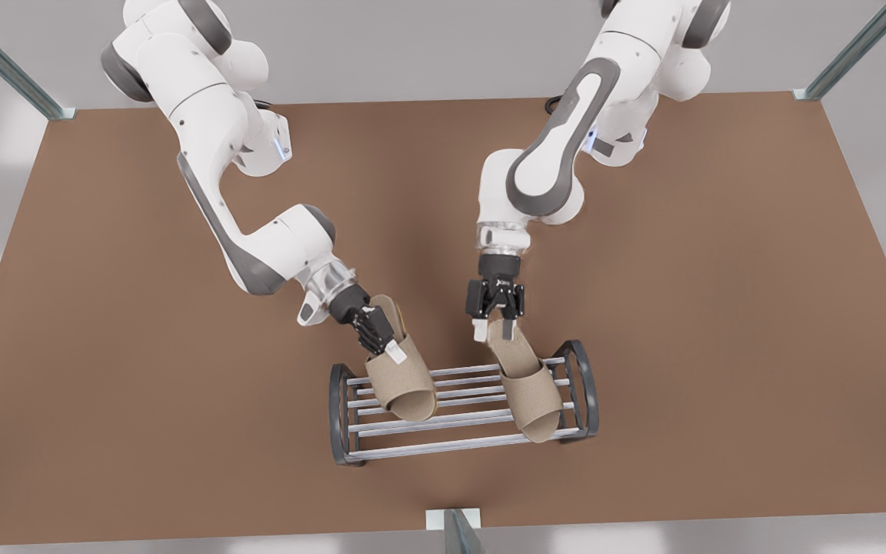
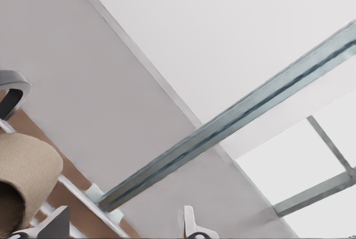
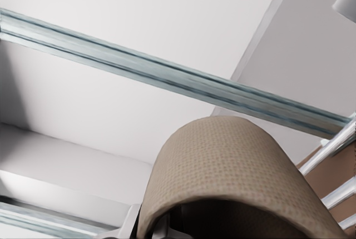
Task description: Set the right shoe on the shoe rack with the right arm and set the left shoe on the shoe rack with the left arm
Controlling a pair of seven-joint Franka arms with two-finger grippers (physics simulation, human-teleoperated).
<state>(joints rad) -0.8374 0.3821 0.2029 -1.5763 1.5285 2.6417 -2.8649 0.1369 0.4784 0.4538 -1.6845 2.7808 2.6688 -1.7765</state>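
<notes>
Tan shoes over rack, right pincer, left pincer

Shoe rack: low, pale silver bars between dark arched end frames, lower centre of front view. Two tan open-toe slippers tilted over bars: one at rack's left part, other at right part, toes toward lower frame edge.
</notes>
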